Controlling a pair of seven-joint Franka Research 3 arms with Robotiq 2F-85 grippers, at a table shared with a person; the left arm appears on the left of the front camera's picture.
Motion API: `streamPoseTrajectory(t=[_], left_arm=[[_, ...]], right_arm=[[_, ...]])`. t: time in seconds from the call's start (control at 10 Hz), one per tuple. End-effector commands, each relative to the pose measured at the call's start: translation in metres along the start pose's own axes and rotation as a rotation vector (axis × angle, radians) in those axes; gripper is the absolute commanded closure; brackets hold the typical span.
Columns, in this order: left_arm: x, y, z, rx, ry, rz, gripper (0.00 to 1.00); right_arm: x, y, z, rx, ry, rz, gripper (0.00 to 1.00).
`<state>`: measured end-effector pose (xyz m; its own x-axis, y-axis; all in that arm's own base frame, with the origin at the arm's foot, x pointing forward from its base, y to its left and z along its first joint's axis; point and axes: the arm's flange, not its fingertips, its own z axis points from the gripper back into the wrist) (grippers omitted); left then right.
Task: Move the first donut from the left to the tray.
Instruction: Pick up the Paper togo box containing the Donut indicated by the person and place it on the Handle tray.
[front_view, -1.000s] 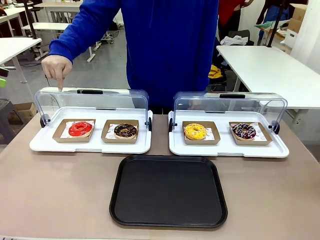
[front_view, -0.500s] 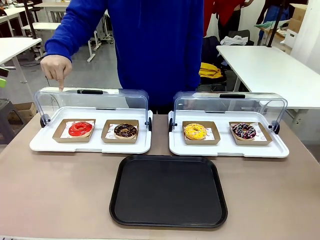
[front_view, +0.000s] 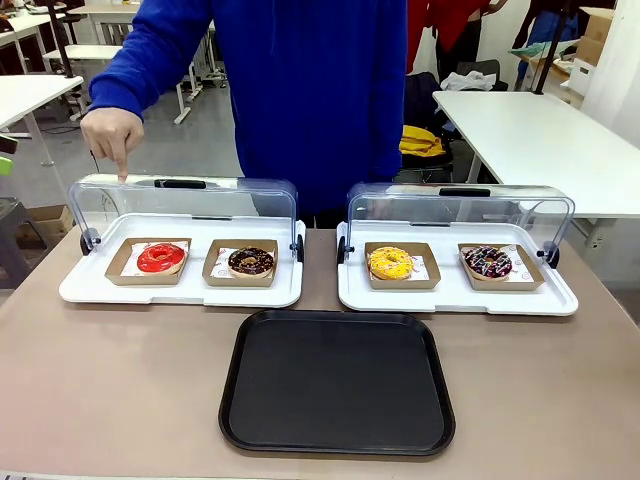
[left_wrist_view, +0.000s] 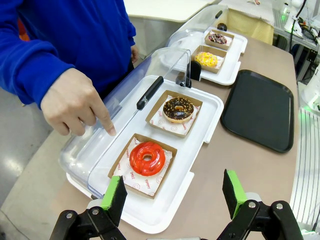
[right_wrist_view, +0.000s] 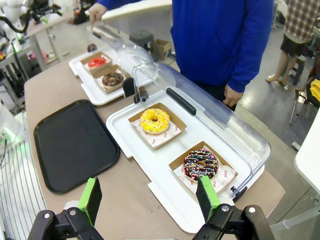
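The first donut from the left (front_view: 161, 257) has glossy red icing and rests in a brown cardboard holder on the left white tray (front_view: 90, 292); it also appears in the left wrist view (left_wrist_view: 147, 158) and far off in the right wrist view (right_wrist_view: 97, 61). The black tray (front_view: 337, 381) lies bare at the table's near middle (left_wrist_view: 257, 108) (right_wrist_view: 72, 142). My left gripper (left_wrist_view: 174, 192) hovers open above and short of the red donut. My right gripper (right_wrist_view: 149, 199) is open, high up and clear of the right white tray. A person's hand (front_view: 115, 140) points down at the lid above the red donut.
A chocolate donut (front_view: 251, 262) sits beside the red one. The right white tray (front_view: 560, 303) holds a yellow donut (front_view: 390, 263) and a sprinkled chocolate donut (front_view: 488, 262). Both clear domed lids (front_view: 185, 205) stand swung back. The person in blue stands at the far edge.
The person's body has shifted a little to the left behind the trays. The pointing hand, the donuts and the black tray have stayed put.
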<state>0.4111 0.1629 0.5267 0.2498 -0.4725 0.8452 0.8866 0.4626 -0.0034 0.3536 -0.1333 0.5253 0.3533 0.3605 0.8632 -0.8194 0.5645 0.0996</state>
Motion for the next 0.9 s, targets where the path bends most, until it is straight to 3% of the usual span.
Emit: streamPoseTrajectory(t=[0.0,0.1,0.4,0.6,0.8], left_arm=[[0.001,0.001,0.0,-0.006,-0.017,-0.003,0.0],[0.0,0.0,0.0,0.0,0.0,0.0,0.0],[0.031,-0.017,-0.032,0.009,0.324,-0.187,0.0],[0.038,-0.026,-0.06,0.051,0.466,-0.305,0.0],[0.029,-0.03,-0.09,0.014,0.566,-0.379,0.0]], right_arm=[[0.003,-0.003,-0.002,0.002,-0.031,0.023,0.0],[0.003,-0.003,-0.002,0.002,-0.031,0.023,0.0],[0.003,-0.003,-0.002,0.002,-0.031,0.023,0.0],[0.003,-0.003,-0.002,0.002,-0.031,0.023,0.0],[0.003,-0.003,-0.002,0.002,-0.031,0.023,0.0]])
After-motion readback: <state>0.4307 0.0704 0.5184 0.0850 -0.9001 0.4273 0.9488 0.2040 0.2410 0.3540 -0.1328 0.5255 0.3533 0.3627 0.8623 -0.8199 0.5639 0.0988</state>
